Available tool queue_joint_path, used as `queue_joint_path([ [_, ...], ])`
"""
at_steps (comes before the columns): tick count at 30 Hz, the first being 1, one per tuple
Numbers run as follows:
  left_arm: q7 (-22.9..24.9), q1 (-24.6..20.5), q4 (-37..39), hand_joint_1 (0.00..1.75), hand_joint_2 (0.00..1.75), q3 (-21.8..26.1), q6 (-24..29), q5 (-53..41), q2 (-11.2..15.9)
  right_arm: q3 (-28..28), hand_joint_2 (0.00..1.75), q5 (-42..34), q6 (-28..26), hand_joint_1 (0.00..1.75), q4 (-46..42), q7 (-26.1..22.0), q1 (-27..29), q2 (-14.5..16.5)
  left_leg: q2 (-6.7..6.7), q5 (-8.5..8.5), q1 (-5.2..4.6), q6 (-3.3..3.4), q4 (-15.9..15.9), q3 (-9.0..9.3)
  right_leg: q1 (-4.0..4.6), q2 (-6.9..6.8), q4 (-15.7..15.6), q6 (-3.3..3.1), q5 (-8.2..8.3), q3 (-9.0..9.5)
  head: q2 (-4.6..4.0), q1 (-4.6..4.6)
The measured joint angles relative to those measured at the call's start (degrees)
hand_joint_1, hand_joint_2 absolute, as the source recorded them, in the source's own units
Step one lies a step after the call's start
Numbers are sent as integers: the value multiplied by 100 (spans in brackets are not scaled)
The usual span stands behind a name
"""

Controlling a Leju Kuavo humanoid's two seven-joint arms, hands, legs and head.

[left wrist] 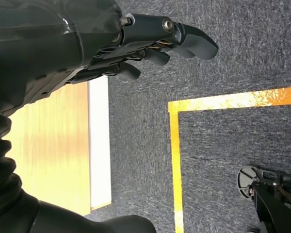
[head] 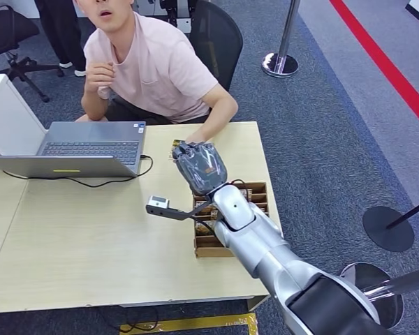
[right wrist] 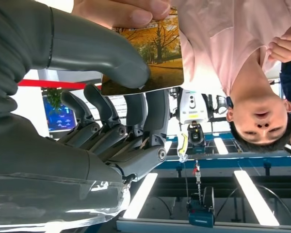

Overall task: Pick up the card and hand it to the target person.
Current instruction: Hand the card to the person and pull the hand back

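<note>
orange autumn-tree pic card (right wrist: 156, 53), pink tee person (head: 154, 66), grey hand (head: 200, 166)

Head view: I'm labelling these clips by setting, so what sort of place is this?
Probably an office or demo room: a laptop on a light wooden table, a black office chair on grey carpet, and stanchion posts by a red floor line.

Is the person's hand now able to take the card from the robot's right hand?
Probably yes. The person's hand already touches the card at its free edge, while the right hand holds it between thumb and fingers; nothing stands between them.
</note>
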Motion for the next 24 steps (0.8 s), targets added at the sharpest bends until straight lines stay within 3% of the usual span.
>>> queue_joint_path([
  [1,-3,-3,-1,0,175,22,18,22,-1,-13,175,-1,0,0,18,2,-8,1,0,-1,-1,0,1,1,-1,0,1,1,-1,1,0,0],
  [5,-11,-11,6,0,0,69,28,73,0,-133,175,-52,0,0,12,-34,3,-11,-3,-4,0,-1,2,2,-1,-2,3,2,-4,2,0,0],
  [10,6,-9,6,0,0,76,25,78,-1,-266,175,-121,0,0,-72,-104,26,-18,-3,-8,-1,-1,3,7,-1,-2,4,4,-8,7,0,0],
  [18,7,-5,4,0,0,117,47,118,32,-1073,175,-389,0,0,-341,-334,-52,-137,-8,-7,-2,0,7,2,-3,-7,8,6,-10,4,0,0],
  [24,36,0,1,0,0,168,71,165,77,-1683,175,-1197,3,0,-118,-514,-359,-411,-15,-4,-2,1,11,-6,-2,-15,9,5,-7,-2,0,0],
])
